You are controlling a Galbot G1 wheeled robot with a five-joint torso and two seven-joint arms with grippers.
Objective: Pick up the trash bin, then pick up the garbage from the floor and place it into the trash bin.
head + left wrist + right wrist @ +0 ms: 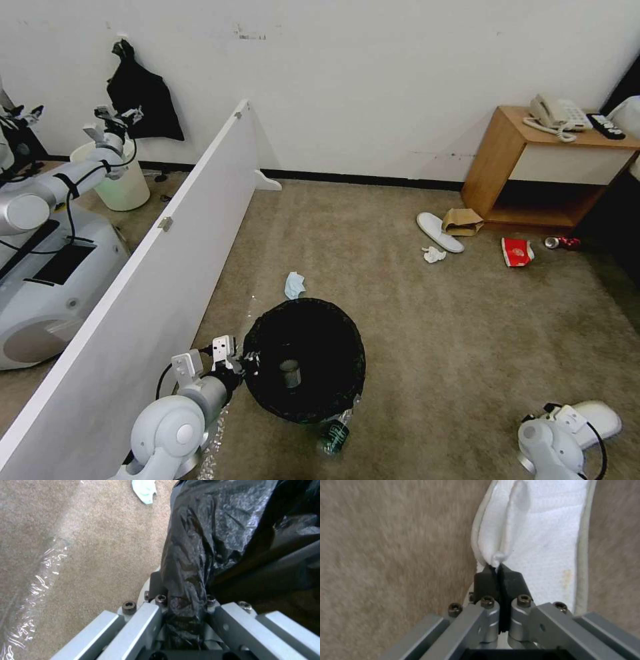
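Carpet: two slippers (439, 231), one trash bin (305, 360); left gripper (181, 605) clamps rim, right gripper (500, 573) pinches slipper.

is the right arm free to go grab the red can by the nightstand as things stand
Probably not. The right gripper is shut on a white slipper, low at the robot's right, and the red can lies well off across open carpet. Nothing blocks the way, but the hand is full.

White scuffed wall (373, 80) with dark baseboard (360, 179). Beige carpet floor (413, 313). White partition panel (153, 280) runs diagonally at left. Wooden nightstand (527, 173) at right, holding phone (557, 115) and remote (605, 126). Black cloth (141, 97) hangs on wall.
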